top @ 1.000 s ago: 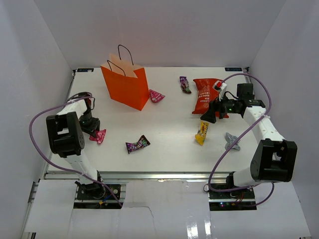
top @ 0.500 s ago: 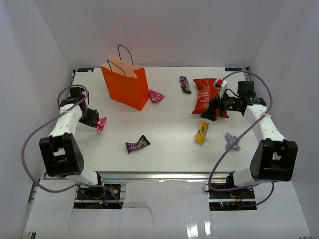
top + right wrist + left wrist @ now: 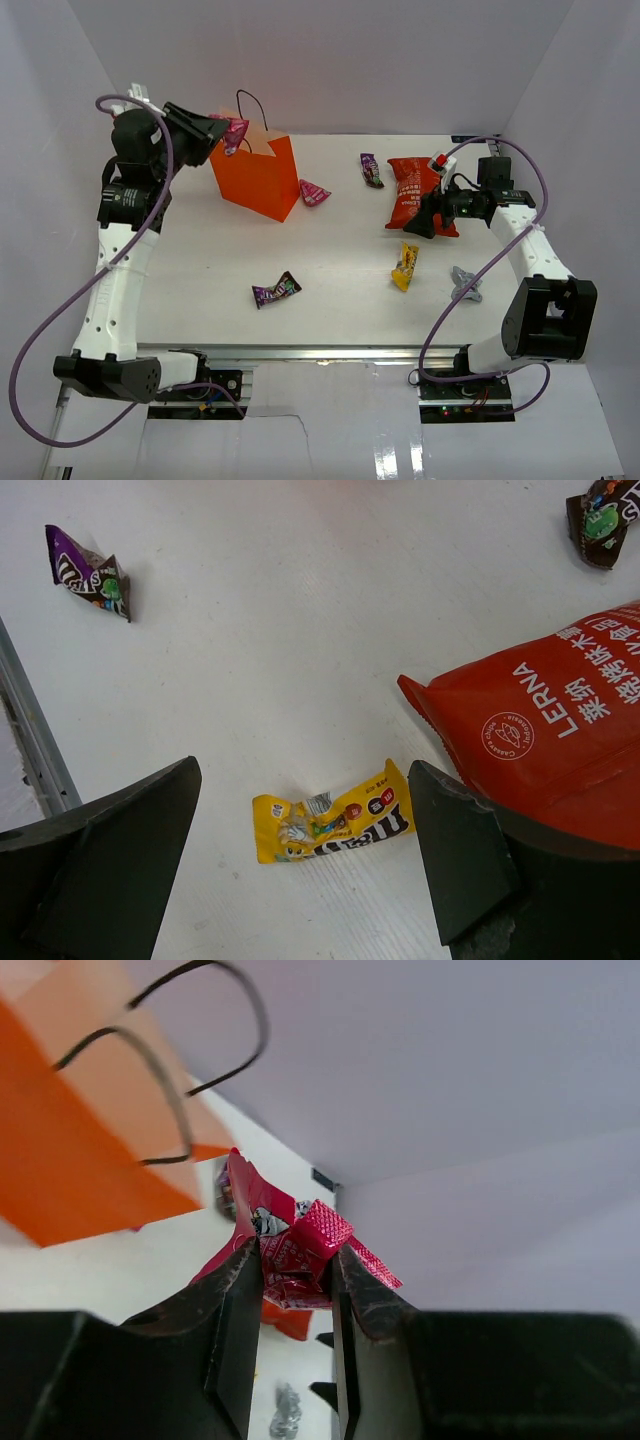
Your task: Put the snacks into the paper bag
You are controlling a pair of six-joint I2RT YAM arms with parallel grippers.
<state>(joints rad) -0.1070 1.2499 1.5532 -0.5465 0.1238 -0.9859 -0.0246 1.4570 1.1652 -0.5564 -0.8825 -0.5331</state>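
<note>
Top external view: left gripper (image 3: 226, 131) sits high at the top rim of the upright orange paper bag (image 3: 255, 182), jaws pinched on a crinkly pink sweet (image 3: 237, 134). Left wrist cam: the wrapper's embossed foil is squashed btwn the black fingers (image 3: 235, 1305), w/ the bag's thin cord loops & pale inside just beyond. Right gripper (image 3: 421, 226) hangs wide open, holding nothing, at the near end of the flat glossy red crisp bag (image 3: 408, 190). Yellow sweet (image 3: 405, 267) lies just below it on the white table (image 3: 330, 245). Magenta sweet (image 3: 314, 192) lies beside the bag's base; purple sweet (image 3: 276, 291), dark purple sweet (image 3: 371, 169) & silver-grey sweet (image 3: 465, 284) lie well apart
</note>
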